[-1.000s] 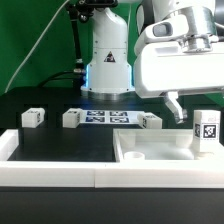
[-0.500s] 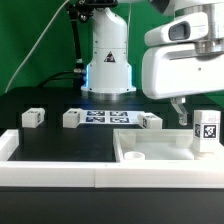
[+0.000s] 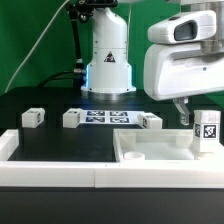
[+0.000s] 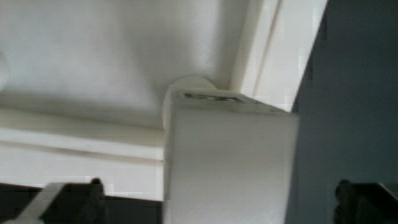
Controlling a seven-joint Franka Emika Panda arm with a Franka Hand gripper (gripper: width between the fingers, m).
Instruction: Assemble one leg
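The tool (image 3: 189, 114) (image 4: 217, 203) is wide open and grips nothing. In the wrist view its two dark fingertips (image 4: 71, 198) sit far apart, and the leg (image 4: 231, 150) rises between them with a clear gap on each side. In the exterior view, one slim finger (image 3: 181, 110) hangs from the bulky white tool housing, just beside the top of the leg (image 3: 205, 131) on the exterior view's left; the other finger is hidden.

The leg is a small white post that stands upright, its black-and-white tag facing the camera. It stands on a large flat white slab (image 3: 160, 158) at the exterior view's right. The slab has a round recessed hole (image 3: 133, 155) near its left end.

Behind the slab, on the black tabletop (image 3: 50, 140), three other legs (image 3: 32, 117) (image 3: 72, 118) (image 3: 150, 120) lie in a row. The marker board (image 3: 105, 117) lies between the second and third. The arm's white base (image 3: 108, 60) stands behind them.
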